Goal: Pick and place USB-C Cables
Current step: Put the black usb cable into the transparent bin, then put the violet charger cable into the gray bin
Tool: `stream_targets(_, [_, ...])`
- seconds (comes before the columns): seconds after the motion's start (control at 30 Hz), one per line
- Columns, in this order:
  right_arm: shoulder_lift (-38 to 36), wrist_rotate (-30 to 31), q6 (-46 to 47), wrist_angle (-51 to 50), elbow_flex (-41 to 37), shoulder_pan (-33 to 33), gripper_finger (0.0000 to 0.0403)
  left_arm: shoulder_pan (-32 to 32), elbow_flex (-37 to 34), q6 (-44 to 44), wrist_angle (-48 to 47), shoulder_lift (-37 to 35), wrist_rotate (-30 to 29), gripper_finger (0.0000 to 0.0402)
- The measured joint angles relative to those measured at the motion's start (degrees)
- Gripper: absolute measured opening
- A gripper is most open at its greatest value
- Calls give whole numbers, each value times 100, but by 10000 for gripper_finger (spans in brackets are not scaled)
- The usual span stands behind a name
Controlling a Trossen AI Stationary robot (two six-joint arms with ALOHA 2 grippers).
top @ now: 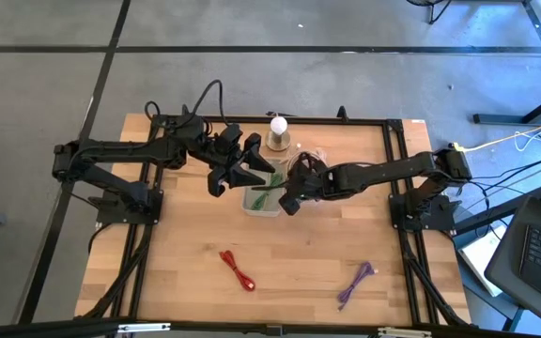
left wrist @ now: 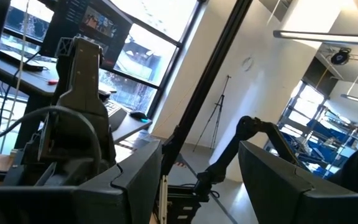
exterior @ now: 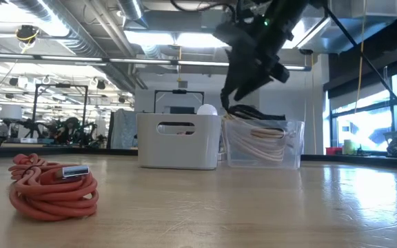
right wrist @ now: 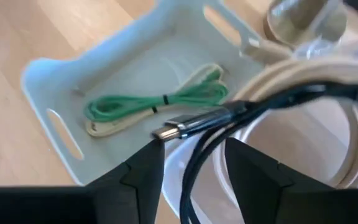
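Observation:
A white bin [top: 252, 202] holds a folded green cable [right wrist: 160, 99] lying on a cream one [right wrist: 114, 127]. Beside it, a clear bin [exterior: 291, 148] holds cream-white coils [exterior: 260, 141], with a black cable loop [exterior: 250, 110] on top. My right gripper [right wrist: 194, 168] is open above the clear bin. The black cable [right wrist: 197, 152] runs between its fingers, its metal plug [right wrist: 179, 127] pointing at the white bin. My left gripper [top: 252, 174] is open over the white bin's far left corner, holding nothing. A red bundle [top: 238, 270] and a purple bundle [top: 355, 284] lie on the table's near part. My right gripper comes from above, slanting from the table's right, with one finger on each side of the black cable just behind its plug [right wrist: 219, 115]. The gap is much wider than the cable, and I cannot tell whether either finger touches it.
A white ball on a round metal base [top: 278, 127] stands just beyond the two bins. The red bundle [exterior: 50, 186] lies close to the table's near edge. Bare wood spreads around the red and purple bundles.

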Motion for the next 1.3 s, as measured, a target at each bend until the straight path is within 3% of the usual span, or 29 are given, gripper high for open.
stream_targets(0.2, [-2, 151, -108, -798, 407, 0, 166, 0, 0, -2, -1, 0, 5, 207])
stream_targets(0.37, [-2, 626, 340, -2511, 1058, 169, 166, 0, 0, -4, 0, 0, 200, 207])
stream_targets(0.53, [-2, 854, 931, -3905, 1763, 769, 166, 0, 0, -4, -33, 0, 277, 207])
stream_targets(0.7, [-4, 790, 2128, -4825, 2018, 1523, 166, 20, 0, 0, -33, 0, 275, 207])
stream_targets(0.97, [-2, 554, 4516, -5372, 2018, 2638, 164, 22, 0, 0, -41, 0, 269, 207])
stream_targets(1.3, [-2, -35, 6074, -5064, 2018, 3440, 122, 22, 0, 2, -421, 0, 258, 207])
